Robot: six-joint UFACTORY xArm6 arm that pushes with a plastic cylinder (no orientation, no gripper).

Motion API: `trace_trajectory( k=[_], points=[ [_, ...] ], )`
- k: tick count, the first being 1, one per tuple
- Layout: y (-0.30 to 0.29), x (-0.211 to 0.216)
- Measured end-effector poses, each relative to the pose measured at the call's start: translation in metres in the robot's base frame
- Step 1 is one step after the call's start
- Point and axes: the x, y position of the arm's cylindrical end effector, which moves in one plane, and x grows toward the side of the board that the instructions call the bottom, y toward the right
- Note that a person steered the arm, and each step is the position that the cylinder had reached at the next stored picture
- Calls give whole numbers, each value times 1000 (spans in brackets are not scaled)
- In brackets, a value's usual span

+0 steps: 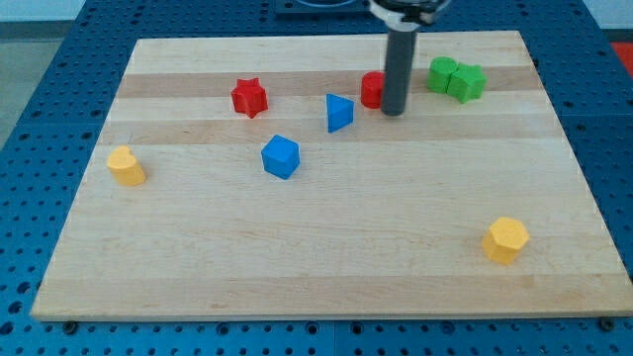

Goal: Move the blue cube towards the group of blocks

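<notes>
The blue cube [281,156] sits left of the board's middle, apart from the other blocks. Up and to its right stand a blue triangular block [339,112] and a red block [372,90], partly hidden behind the rod. A red star [249,97] lies at the upper left of the cube. A green cylinder and a green star, touching, lie at the upper right. My tip [394,112] rests on the board just right of the red block, well to the upper right of the blue cube.
A yellow block [126,166] sits near the board's left edge. A yellow hexagonal block [505,239] sits at the lower right. The wooden board [326,267] lies on a blue perforated table.
</notes>
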Motion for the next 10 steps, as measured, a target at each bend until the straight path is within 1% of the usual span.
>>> trace_trajectory(
  k=[1,2,3,4,5,7,8,9,10],
  points=[
    [8,-10],
    [-11,-17],
    [-64,-19],
    [-22,-27],
    [-12,-45],
    [-108,-48],
    [-55,-34],
    [-36,-25],
    [-54,33]
  ],
)
